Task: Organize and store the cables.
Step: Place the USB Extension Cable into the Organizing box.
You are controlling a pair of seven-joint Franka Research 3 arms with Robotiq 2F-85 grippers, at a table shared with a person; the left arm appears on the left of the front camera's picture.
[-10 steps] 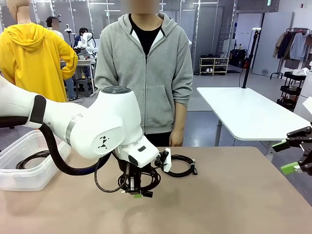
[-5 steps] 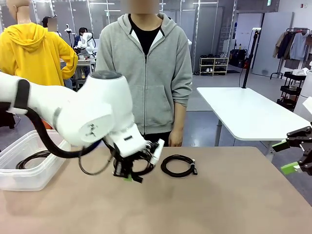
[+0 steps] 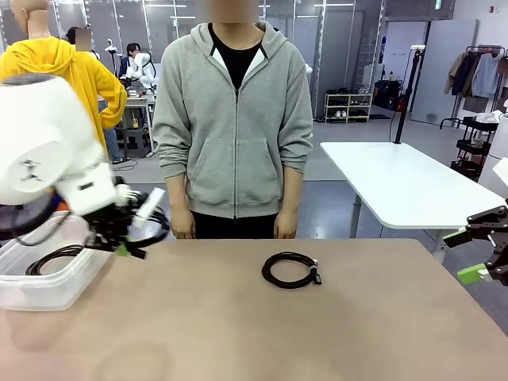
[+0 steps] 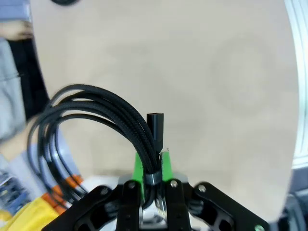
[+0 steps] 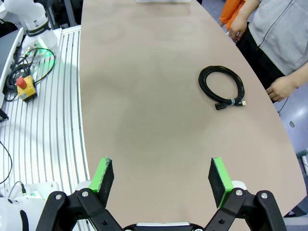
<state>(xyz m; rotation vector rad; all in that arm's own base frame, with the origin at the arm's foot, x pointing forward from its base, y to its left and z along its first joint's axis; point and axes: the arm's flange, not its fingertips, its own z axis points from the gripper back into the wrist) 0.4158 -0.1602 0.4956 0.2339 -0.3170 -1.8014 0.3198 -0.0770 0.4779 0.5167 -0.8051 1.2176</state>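
Three cables, each a thin black cord wound into a round coil. One lies inside the clear plastic bin. One, braided with a small squared plug, hangs at the bin's right rim, clamped in the left gripper. One rests on the smooth tan table, well right of the bin. Far right of the bin, the right gripper stands wide open, holding nothing.

Black cable, beige table, grey hoodie
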